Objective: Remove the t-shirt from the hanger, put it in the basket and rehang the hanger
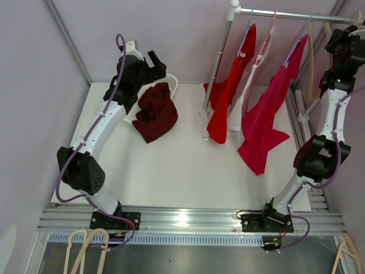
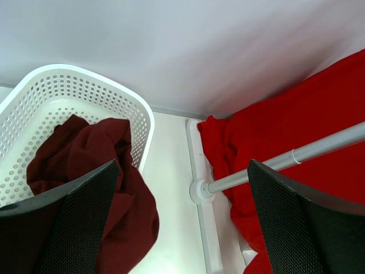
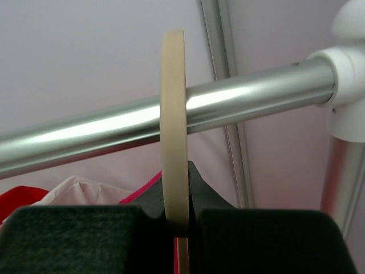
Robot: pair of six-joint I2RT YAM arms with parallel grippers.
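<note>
**Stock on the counter: shirts, hanger, basket**

- Counter (image 1: 182,165): white, walled at the back and both sides.
- Basket (image 2: 85,85): white, perforated, at the back left corner.
- Maroon t-shirt (image 1: 157,111): off any hanger, bundled partly inside the basket. The rest spills over the basket's rim onto the counter.
- Left fingers (image 2: 85,211): spread wide apart and holding nothing. They hang over the maroon t-shirt and the basket's right rim.
- Rack: an upright post (image 1: 219,57) rises from a base at the back of the counter, right of centre. It carries a metal rail (image 1: 296,16) that runs toward the back right corner.
- Red shirt (image 1: 225,97): hung on the rail nearest the post, with its hem touching the counter.
- Pale garment (image 1: 251,80): hung just right of the red shirt.
- Crimson shirt (image 1: 265,120): hung further right, with its lower part spread on the counter toward the right edge.
- Hanger (image 3: 174,131): beige, with its hook over the rail near the rail's right end fitting. From above, its frame shows just right of the crimson shirt. No cloth hangs on it.
- Right fingers (image 3: 74,240): raised to the rail at the back right corner and closed tight on the hanger's hook just under the rail.
- Spare hangers (image 1: 85,251): beige, lying below the near edge at both front corners.
</note>
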